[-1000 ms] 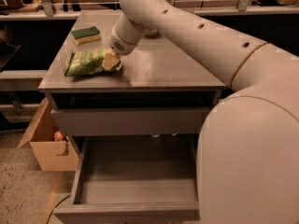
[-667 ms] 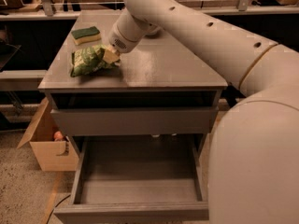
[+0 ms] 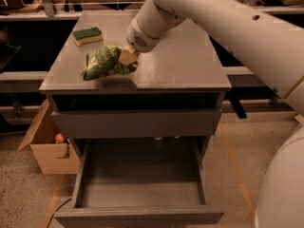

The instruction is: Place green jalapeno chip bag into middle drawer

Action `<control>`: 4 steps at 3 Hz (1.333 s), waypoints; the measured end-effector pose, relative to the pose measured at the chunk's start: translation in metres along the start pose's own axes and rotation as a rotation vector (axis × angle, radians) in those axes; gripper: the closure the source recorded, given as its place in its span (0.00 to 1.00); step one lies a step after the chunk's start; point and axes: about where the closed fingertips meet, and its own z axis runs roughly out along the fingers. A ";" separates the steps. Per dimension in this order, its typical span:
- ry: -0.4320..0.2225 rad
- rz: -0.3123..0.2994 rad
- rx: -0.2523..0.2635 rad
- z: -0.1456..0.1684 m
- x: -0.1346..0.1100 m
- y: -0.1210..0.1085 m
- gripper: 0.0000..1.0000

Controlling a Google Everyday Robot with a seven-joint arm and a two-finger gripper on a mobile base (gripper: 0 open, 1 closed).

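Note:
The green jalapeno chip bag [image 3: 102, 63] is at the front left of the grey cabinet top [image 3: 185, 63], scrunched and tilted, with a shadow under it. My gripper [image 3: 127, 57] comes in from the upper right and is shut on the bag's right end; its pale pads press into the bag. The middle drawer [image 3: 137, 216] is pulled out wide below, and its flat grey floor is bare. It lies well below and in front of the gripper.
A green-topped yellow sponge [image 3: 87, 35] lies at the back left of the cabinet top. A shut grey drawer front [image 3: 137, 122] sits above the open drawer. A cardboard box [image 3: 47, 151] stands on the floor to the left. My arm fills the right side.
The bag lay flat on the top before. Now it is scrunched, tilted and shifted a little to the right in my gripper's hold.

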 end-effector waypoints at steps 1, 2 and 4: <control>0.056 0.049 -0.023 -0.031 0.028 0.029 1.00; 0.056 0.049 -0.024 -0.031 0.028 0.029 1.00; 0.075 0.035 -0.020 -0.055 0.036 0.074 1.00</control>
